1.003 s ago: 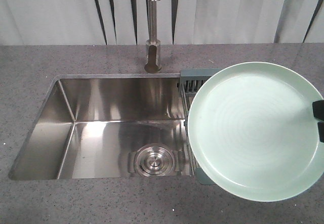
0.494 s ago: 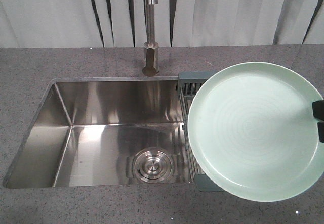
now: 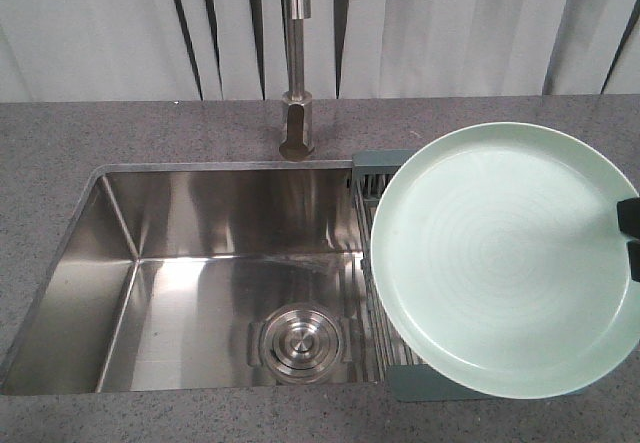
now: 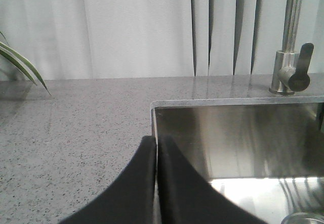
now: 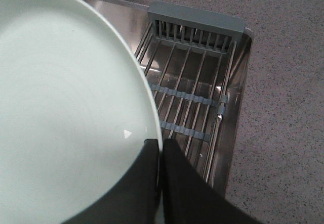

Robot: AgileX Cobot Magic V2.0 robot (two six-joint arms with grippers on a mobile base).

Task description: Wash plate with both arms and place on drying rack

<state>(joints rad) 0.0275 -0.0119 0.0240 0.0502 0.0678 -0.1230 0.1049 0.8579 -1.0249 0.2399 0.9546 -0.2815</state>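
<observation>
Exterior front-facing view: the plate (image 3: 500, 263) fills the right side, pale mint, its face turned up toward the camera. It sits over the drying rack (image 3: 372, 178), which spans the right end of the steel sink (image 3: 200, 213). Only the rack's grey-blue strips and a few rods peek out along the plate's left rim. The right hand (image 3: 628, 240) comes in from the right edge, two black tips pinching the plate's rim. Whether the plate touches the rods cannot be told from here. The faucet (image 3: 297, 113) stands at the back edge of the sink, the drain (image 3: 297, 341) lies near the front, and the grey speckled table (image 3: 100, 133) runs all around.

Over to the left wrist view: the left hand (image 4: 155, 142) is clenched, its black fingers pressed together with just a thin slit between them and nothing gripped. It hovers in front of the sink, near its left edge, by the table (image 4: 76, 123). The faucet (image 4: 288, 57) is far right, and a plant leaf (image 4: 20, 64) pokes in at the left.

Right wrist view now: the right hand (image 5: 160, 148) is clamped on the plate's (image 5: 66, 107) rim, one finger on top and one beneath. The drying rack (image 5: 192, 97) shows below and beside the plate, with its slotted compartment at the far end and the table (image 5: 283, 82) to the right.
</observation>
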